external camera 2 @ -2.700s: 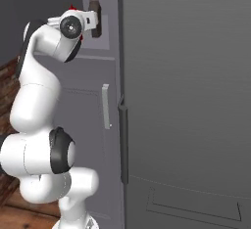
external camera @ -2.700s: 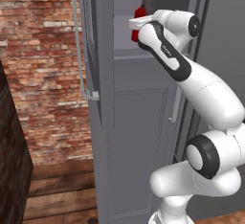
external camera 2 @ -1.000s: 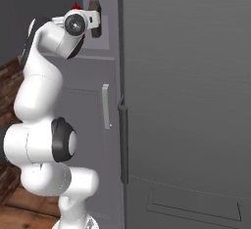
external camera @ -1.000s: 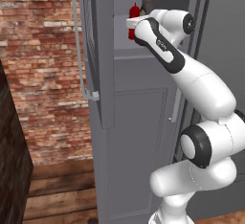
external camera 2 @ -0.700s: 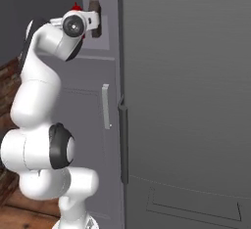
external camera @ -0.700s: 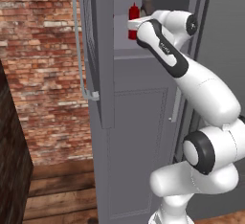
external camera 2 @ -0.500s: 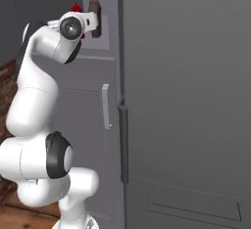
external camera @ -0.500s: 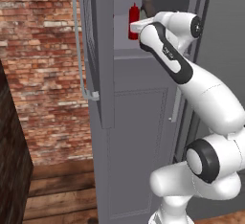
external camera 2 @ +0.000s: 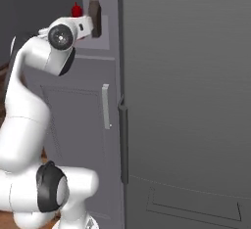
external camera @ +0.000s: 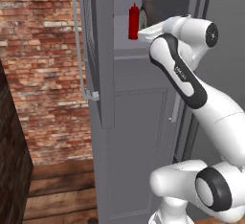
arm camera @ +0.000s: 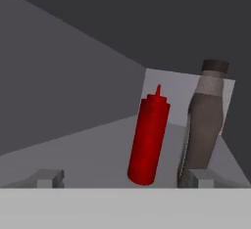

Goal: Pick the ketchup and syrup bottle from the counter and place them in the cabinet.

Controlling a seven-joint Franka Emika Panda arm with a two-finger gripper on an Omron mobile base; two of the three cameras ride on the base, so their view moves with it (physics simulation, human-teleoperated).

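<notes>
A red brick wall (external camera: 43, 70) stands above a wooden plank floor (external camera: 52, 189).

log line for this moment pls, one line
hand: open, holding nothing | ketchup: upright on cabinet shelf | syrup bottle: upright beside ketchup | cabinet door: open

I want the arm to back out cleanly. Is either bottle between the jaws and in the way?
Nothing visible is. In the hand view the gripper is open; the ketchup and syrup bottle stand beyond the fingertips on the cabinet shelf.
</notes>
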